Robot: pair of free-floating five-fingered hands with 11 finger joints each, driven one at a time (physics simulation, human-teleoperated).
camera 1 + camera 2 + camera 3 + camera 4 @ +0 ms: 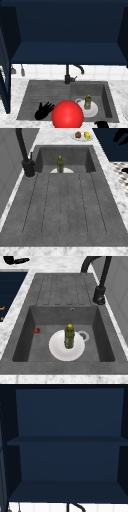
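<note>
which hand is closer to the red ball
Left. The left robot hand, fingers spread, sits just left of the red ball; the right robot hand is farther off, to its right.

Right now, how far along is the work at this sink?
Looks done: the bottle stands upright on the plate in the sink. In hand: the left hand hangs open, holding nothing, beside the red ball; the right hand is at the sink's front edge. Left: bottle and plate are untouched.
</note>
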